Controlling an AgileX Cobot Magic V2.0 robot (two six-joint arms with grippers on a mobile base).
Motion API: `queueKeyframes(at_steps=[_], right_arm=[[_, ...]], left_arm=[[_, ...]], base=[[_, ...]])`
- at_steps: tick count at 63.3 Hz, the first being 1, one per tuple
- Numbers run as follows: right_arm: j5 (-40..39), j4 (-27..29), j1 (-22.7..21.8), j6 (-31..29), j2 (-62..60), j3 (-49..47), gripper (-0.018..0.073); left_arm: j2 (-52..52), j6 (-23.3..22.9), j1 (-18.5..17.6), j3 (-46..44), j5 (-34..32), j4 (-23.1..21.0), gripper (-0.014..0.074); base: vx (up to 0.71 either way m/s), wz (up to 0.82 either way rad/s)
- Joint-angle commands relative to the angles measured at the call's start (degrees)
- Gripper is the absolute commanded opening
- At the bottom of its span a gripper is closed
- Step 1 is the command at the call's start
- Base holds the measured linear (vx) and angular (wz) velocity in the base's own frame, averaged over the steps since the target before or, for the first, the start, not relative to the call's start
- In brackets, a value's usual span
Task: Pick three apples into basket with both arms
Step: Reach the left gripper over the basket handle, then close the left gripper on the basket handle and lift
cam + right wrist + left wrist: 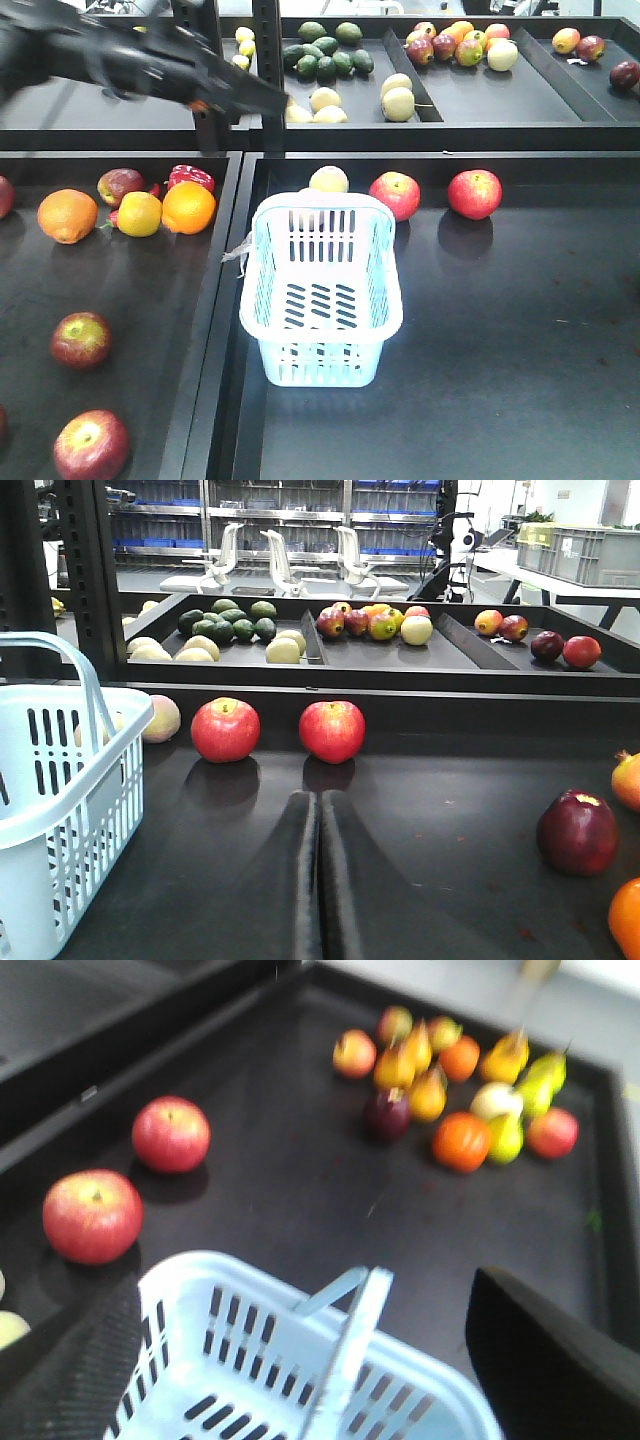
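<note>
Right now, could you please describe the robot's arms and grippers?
The blurred arm in the front view is bulky and black with a small orange-red mark. The left gripper has black fingers, one pad finely ribbed; the right gripper has smooth, slim black fingers.

The pale-blue basket stands upright on the right-hand tray, with the blurred left arm up at far left.

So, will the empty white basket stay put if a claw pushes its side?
Probably not. The basket is slotted plastic and holds nothing, so it is likely light and would slide on the black tray. Its base is narrower than its rim, so a high push may tip it.
</note>
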Motion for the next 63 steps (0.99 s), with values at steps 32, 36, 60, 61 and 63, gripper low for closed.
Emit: queueKeyframes(at_steps=[32,36,60,61,63], right_arm=[[-4.01,-0.34,-0.28,-0.46,-0.65,0.77,-0.0005],[-4.01,-0.34,-0.28,-0.46,-0.65,0.77,-0.0005],[-3.95,-0.34,-0.28,-0.46,-0.65,0.77,-0.0005],[-3.95,-0.34,-0.28,-0.46,-0.65,0.77,-0.0005],[-3.95,-0.34,-0.28,-0.46,-0.65,0.77,-0.0005]], left_arm=[[2.32,-1.06,-7.10,-6.12,1.68,15.63,0.0569],[2.58,-1.47,-7.28,-6.12,1.68,16.63,0.0569],[5.74,-5.60,-7.76,-6.12,1.68,17.59,0.0569],[5.81,-5.60,-7.82,-6.12,1.68,18.04,0.0569],[6.10,-5.60,-8.02,-6.12,1.68,18.44,0.0569]], base=[[0.00,0.00],[0.00,0.00],[0.00,0.00],[0.00,0.00],[0.00,0.00]])
